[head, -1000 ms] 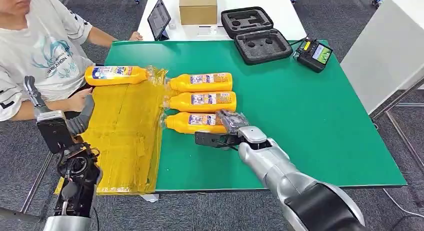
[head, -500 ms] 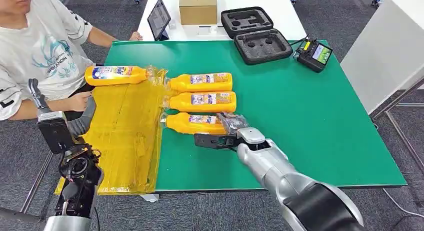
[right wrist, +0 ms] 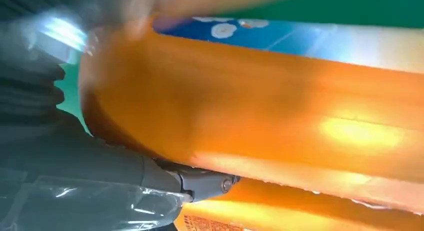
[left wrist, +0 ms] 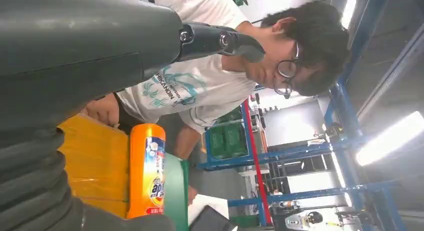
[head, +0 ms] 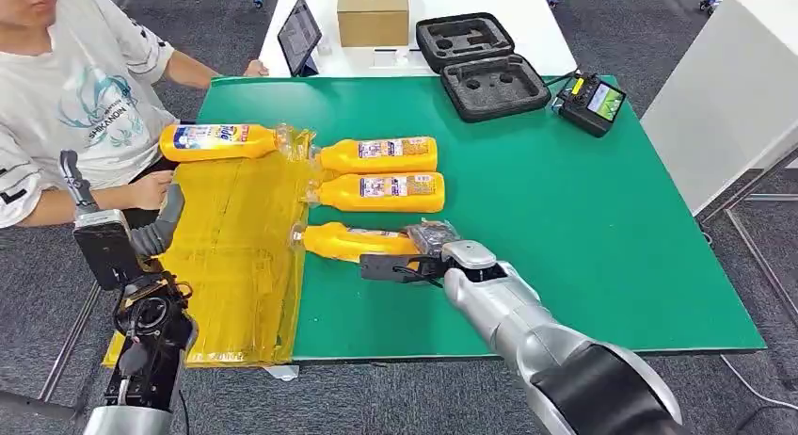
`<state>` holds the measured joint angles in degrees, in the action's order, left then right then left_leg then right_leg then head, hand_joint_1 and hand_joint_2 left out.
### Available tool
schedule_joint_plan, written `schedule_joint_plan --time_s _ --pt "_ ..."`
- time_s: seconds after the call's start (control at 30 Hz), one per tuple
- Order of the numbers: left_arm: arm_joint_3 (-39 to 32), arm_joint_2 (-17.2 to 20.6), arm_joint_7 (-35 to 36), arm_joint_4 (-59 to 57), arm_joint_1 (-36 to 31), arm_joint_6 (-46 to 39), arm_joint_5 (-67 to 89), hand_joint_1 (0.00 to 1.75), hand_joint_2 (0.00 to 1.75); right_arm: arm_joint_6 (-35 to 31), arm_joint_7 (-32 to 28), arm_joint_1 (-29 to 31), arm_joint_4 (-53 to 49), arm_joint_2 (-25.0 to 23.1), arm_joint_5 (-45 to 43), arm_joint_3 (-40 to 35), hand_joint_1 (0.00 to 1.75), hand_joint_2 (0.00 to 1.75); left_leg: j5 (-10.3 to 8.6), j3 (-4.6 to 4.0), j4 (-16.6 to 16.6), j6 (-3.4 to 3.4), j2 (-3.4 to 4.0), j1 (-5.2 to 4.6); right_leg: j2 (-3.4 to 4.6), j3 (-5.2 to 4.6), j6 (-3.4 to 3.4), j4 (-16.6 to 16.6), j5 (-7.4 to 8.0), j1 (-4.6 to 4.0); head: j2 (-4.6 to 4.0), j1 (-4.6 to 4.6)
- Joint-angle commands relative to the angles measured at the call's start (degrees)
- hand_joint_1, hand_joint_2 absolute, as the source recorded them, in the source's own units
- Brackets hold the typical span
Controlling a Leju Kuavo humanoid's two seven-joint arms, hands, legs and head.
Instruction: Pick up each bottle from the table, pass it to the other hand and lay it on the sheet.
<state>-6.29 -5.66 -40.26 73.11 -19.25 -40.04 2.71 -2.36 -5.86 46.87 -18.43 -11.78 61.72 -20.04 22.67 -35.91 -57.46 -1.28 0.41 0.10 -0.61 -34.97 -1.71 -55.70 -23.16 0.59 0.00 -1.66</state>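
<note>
Bottles of orange detergent lie on a green surface (head: 565,218). Left to right: the left hand (head: 85,204), at nine o'clock, hangs beside the yellow sheet (head: 235,256), fingers apart, holding nothing. One bottle (head: 216,141) rests on the sheet's far end, at eleven o'clock. Two bottles (head: 376,155) sit mid-surface. The right hand (head: 423,251) grips the nearest bottle (head: 353,242) at its base, tilted. It looks rigid, smooth, probably heavy; the wide body suits holding best.

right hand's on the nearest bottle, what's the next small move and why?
Probably lift it off the table. The right hand grips the base end of the nearest bottle, which already looks rolled and tilted. The left hand waits beside the sheet for the handover.
</note>
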Motion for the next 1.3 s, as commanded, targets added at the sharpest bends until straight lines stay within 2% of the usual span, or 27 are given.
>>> schedule_joint_plan --time_s 0.03,0.1,0.23,0.33,0.5,0.6,0.63,0.67,0.73,0.77,0.83,0.9,0.97,1.07,1.2,1.3 --pt "0.51 1.05 0.26 -3.62 -2.17 0.04 -0.71 0.0 1.75 0.5 -0.64 3.7 2.75 -0.5 -0.27 0.83 1.75 1.75 0.11 0.16 -0.04 0.07 -0.03 0.02 0.04 0.15 0.06 -0.06 -0.11 -0.01 0.0 -0.02" --pt "0.47 1.21 0.26 -3.37 -2.01 0.04 -0.92 0.0 1.75 -0.23 -0.87 3.65 2.8 -0.55 -0.68 1.19 1.64 1.75 0.12 0.18 -0.04 0.07 -0.05 0.04 0.03 0.18 0.06 -0.04 -0.12 -0.03 0.0 -0.02" --pt "0.31 1.31 0.26 -3.01 -1.87 0.04 -1.13 0.0 1.75 -0.57 -0.85 3.73 2.85 -0.6 -0.79 1.26 1.66 1.75 0.09 0.11 -0.04 0.06 -0.03 0.01 0.03 0.11 0.05 -0.05 -0.09 0.0 0.0 0.0" --pt "0.39 1.48 0.26 -2.92 -1.81 0.04 -1.13 0.0 1.75 -0.63 -0.87 3.72 2.89 -0.65 -0.7 1.12 1.55 1.75 0.05 0.07 -0.01 0.05 -0.04 0.0 0.01 0.07 0.04 -0.03 -0.07 0.01 0.0 0.0" --pt "0.39 1.48 0.26 -2.92 -1.81 0.04 -1.13 0.0 1.75 -0.63 -0.87 3.72 2.89 -0.65 -0.7 1.12 1.55 1.75 0.1 0.12 -0.04 0.07 -0.04 0.03 0.03 0.14 0.06 -0.04 -0.1 -0.02 0.0 0.0" --pt "0.57 1.62 0.26 -3.28 -1.83 0.04 -1.42 0.0 1.75 -0.51 -0.96 3.46 2.98 -0.85 -0.92 1.25 1.41 1.75 0.12 0.14 -0.05 0.07 -0.03 0.02 0.04 0.15 0.06 -0.06 -0.11 -0.01 0.0 -0.02" --pt "0.53 1.66 0.26 -2.99 -1.64 0.04 -1.24 0.0 1.75 -0.86 -1.0 3.43 2.88 -0.86 -1.23 1.52 1.31 1.75 0.08 0.11 -0.02 0.06 -0.03 0.02 0.03 0.12 0.05 -0.03 -0.08 -0.01 0.0 0.0" --pt "0.59 1.66 0.26 -2.96 -1.63 0.06 -1.43 0.0 1.75 -0.67 -1.03 3.5 2.94 -0.81 -1.23 1.5 1.64 1.75 0.04 0.06 0.01 0.05 -0.03 0.0 0.01 0.07 0.04 -0.01 -0.05 0.01 0.0 -0.02" --pt "0.59 1.77 0.26 -2.91 -1.52 0.04 -1.61 0.0 1.75 -1.16 -1.33 3.51 2.67 -0.72 -1.48 1.72 1.66 1.75 0.09 0.13 -0.02 0.07 -0.04 0.03 0.03 0.14 0.06 -0.03 -0.09 -0.01 0.0 -0.02" --pt "0.59 1.77 0.26 -2.91 -1.52 0.04 -1.61 0.0 1.75 -1.16 -1.33 3.51 2.67 -0.72 -1.48 1.72 1.75 1.75 0.13 0.2 -0.03 0.09 -0.05 0.04 0.03 0.21 0.08 -0.04 -0.13 -0.03 0.0 0.0" --pt "0.77 1.79 0.26 -2.93 -1.38 0.14 -1.67 0.0 1.75 -1.14 -1.76 3.38 2.66 -0.72 -1.59 1.75 1.75 1.75 0.05 0.06 0.0 0.04 -0.04 0.0 0.01 0.07 0.04 -0.01 -0.06 0.01 0.0 0.0" --pt "0.84 1.7 0.26 -3.08 -1.19 0.56 -2.4 0.0 1.75 -3.72 -3.76 2.72 1.87 -0.73 -2.55 2.53 1.75 1.75 0.06 0.07 -0.01 0.05 -0.04 0.01 0.01 0.09 0.04 -0.01 -0.06 0.0 0.0 0.0" --pt "-0.04 1.32 0.26 -2.84 -0.05 2.48 -4.29 0.0 1.75 -9.39 -8.76 2.0 0.16 -1.08 -6.2 5.55 1.75 1.75 0.09 0.15 0.0 0.06 -0.03 0.0 0.03 0.16 0.05 -0.01 -0.1 0.01 0.0 -0.02" --pt "-2.75 0.73 0.26 -2.98 1.65 6.84 -7.93 0.0 1.75 -14.13 -13.34 1.35 -1.81 -1.19 -9.59 8.0 1.75 1.75 0.07 0.16 0.06 0.05 0.04 -0.02 0.09 0.14 0.04 0.03 -0.06 0.02 0.0 0.0" --pt "-7.54 -0.43 0.26 -4.27 3.93 14.56 -14.16 0.0 1.75 -23.41 -23.79 -2.16 -8.55 -1.57 -20.17 13.8 1.75 1.75 0.13 0.32 0.09 0.08 0.06 0.02 0.12 0.3 0.07 0.08 -0.11 -0.01 0.0 0.0" --pt "-11.16 -1.71 0.26 -0.07 6.7 16.95 -16.89 0.0 1.75 -27.8 -27.09 -6.04 -15.3 -1.04 -26.24 14.99 1.75 1.75 0.11 0.2 0.08 0.05 0.11 0.02 0.16 0.17 0.04 0.09 -0.06 -0.01 0.0 -0.02"
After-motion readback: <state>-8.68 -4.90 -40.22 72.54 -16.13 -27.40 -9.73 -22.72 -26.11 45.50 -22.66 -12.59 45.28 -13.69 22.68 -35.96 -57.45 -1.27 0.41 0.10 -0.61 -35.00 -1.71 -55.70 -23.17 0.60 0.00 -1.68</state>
